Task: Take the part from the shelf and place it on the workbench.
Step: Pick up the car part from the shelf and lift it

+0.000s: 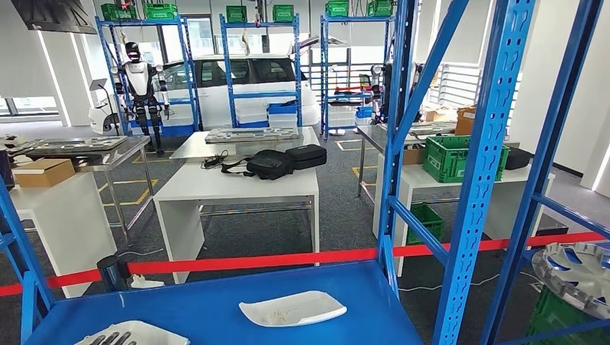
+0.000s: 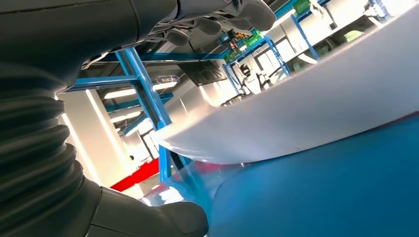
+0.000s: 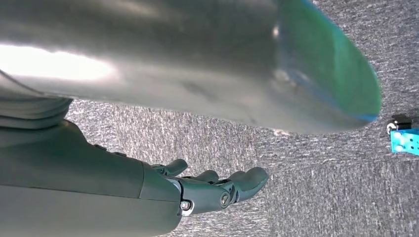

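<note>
You're at the pick-up step: your left hand (image 1: 115, 338) rests on the white part (image 1: 133, 333) at seven o'clock on the blue shelf (image 1: 216, 305), fingers above, thumb beneath, grip unconfirmed. Right hand (image 3: 217, 190) hangs empty, fingers loosely apart. Next, close firmly and lift.

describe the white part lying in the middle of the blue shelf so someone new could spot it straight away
Start at the blue shelf right in front of the robot, on the near side of the red barrier tape. The white part lies flat near its middle, untouched. Unlike the other white part at the front left corner, no dark hand rests on it.
</note>
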Tool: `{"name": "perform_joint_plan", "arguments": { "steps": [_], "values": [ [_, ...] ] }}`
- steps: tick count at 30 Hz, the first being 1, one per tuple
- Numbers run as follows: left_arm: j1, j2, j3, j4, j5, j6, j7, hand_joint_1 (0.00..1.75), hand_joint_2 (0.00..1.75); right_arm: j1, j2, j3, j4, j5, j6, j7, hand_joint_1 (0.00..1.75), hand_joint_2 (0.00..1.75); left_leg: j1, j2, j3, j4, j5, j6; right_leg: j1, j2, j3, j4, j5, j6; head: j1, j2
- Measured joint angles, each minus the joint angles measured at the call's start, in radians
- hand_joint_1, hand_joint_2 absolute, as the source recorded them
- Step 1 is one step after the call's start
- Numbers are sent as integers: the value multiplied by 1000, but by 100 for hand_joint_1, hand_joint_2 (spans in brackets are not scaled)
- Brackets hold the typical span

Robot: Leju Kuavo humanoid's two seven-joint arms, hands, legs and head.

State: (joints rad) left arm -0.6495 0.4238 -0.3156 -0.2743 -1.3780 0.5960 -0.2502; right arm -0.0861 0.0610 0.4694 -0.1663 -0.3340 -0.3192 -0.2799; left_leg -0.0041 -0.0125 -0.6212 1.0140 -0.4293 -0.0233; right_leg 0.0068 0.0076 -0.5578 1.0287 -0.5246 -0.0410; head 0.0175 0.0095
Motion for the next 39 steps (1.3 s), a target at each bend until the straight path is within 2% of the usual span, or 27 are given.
{"name": "perform_joint_plan", "arguments": {
  "steps": [15, 16, 17, 19, 20, 21, 23, 24, 25, 27, 29, 31, 32, 39],
  "values": [
    [0, -34, 15, 0, -4, -41, -5, 0, 175, 1, 0, -39, 0, -30, -1, -25, 0, 0, 0, 0, 2, 0, 0, 0, 0, 0, 2, 0, 0, 0, 0, 0],
    [0, -35, 15, 0, -4, -42, -5, 14, 175, 1, 0, -40, 0, -31, -1, -25, 0, 0, 0, 0, 3, 0, 0, 0, 0, 0, 3, 0, 0, 0, 0, 0],
    [0, -37, 16, 0, -4, -42, -6, 50, 175, 1, 0, -41, 0, -32, -1, -25, 0, 0, 0, 0, 3, 0, 0, 0, 0, 0, 3, 0, 0, 0, 0, 0],
    [-1, -39, 16, 0, -4, -47, -8, 137, 175, 1, 0, -44, 0, -32, -1, -25, 0, 0, 0, 0, 4, 0, 0, 0, 0, 0, 4, 0, 0, 0, 0, 0],
    [0, -39, 16, 0, -4, -50, -10, 167, 175, 1, 0, -46, 0, -32, -1, -25, 0, 0, 0, 0, 4, 0, 0, 0, 0, 0, 4, 0, 0, 0, 0, 0],
    [0, -40, 16, 0, -4, -53, -12, 175, 175, 1, 0, -48, 0, -32, -1, -26, 0, 0, 0, 0, 4, 0, 0, 0, 0, 0, 4, 0, 0, 0, 0, 0],
    [1, -41, 16, 0, -4, -56, -14, 175, 175, 1, 0, -52, 0, -33, -1, -27, 0, 0, 0, 0, 4, 0, 0, 0, 0, 0, 4, 0, 0, 0, 0, 0],
    [1, -42, 16, 1, -4, -57, -14, 173, 131, 1, 0, -53, 0, -33, -1, -28, 0, 0, 0, 0, 4, 0, 0, 0, 0, 0, 4, 0, 0, 0, 0, 0],
    [1, -42, 16, 1, -3, -58, -14, 159, 87, 1, 0, -55, 0, -33, -1, -29, 0, 0, 0, 0, 4, 0, 0, 0, 0, 0, 4, 0, 0, 0, 0, 0],
    [1, -42, 17, 1, -2, -58, -14, 77, 0, 1, 0, -56, 0, -33, -1, -30, 0, 0, 0, 0, 4, 0, 0, 0, 0, 0, 4, 0, 0, 0, 0, 0],
    [2, -42, 18, 2, -2, -58, -14, 14, 0, 1, 0, -56, 0, -33, 0, -34, 0, 0, 0, 0, 4, 0, -1, 0, 0, 0, 4, 0, 0, 0, 0, 0],
    [3, -42, 22, 2, -1, -55, -12, 9, 0, 1, 0, -56, 0, -34, 2, -40, 0, 0, 0, 0, 4, 0, -1, 0, 0, 0, 4, 0, 0, 0, 0, 0],
    [4, -42, 25, 2, 0, -51, -10, 0, 0, 0, 0, -56, 0, -34, 4, -41, 0, 0, 0, 0, 4, 0, -1, 0, 0, 0, 4, 0, 0, 0, 0, 0],
    [12, -37, 48, 2, 19, -31, -11, 0, 0, -2, 0, -56, 0, -34, 18, -43, 0, 0, 0, 0, 4, 0, -1, 1, 0, -1, 5, 0, -1, 1, 0, 0]
  ]
}}
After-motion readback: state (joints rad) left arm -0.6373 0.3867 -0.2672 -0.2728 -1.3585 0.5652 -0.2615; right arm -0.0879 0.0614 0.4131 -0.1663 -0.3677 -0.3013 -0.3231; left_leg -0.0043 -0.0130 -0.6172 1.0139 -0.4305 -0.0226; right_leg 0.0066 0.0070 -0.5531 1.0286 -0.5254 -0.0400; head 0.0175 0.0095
